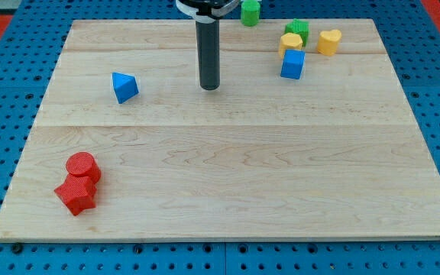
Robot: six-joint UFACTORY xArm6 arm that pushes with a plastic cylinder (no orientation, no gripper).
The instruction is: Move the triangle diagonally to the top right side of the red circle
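The blue triangle [124, 87] lies on the wooden board at the upper left. The red circle [82, 166] sits near the board's lower left corner, touching a red star-like block [76, 195] just below it. My tip [209, 85] stands on the board at the upper middle, well to the right of the blue triangle and apart from it. The triangle is far above and a little right of the red circle.
At the upper right are a blue cube [292, 64], a yellow block [289, 43], a green block [297, 30] and a yellow heart-like block [328, 41]. Another green block [250, 12] sits at the board's top edge [128, 22].
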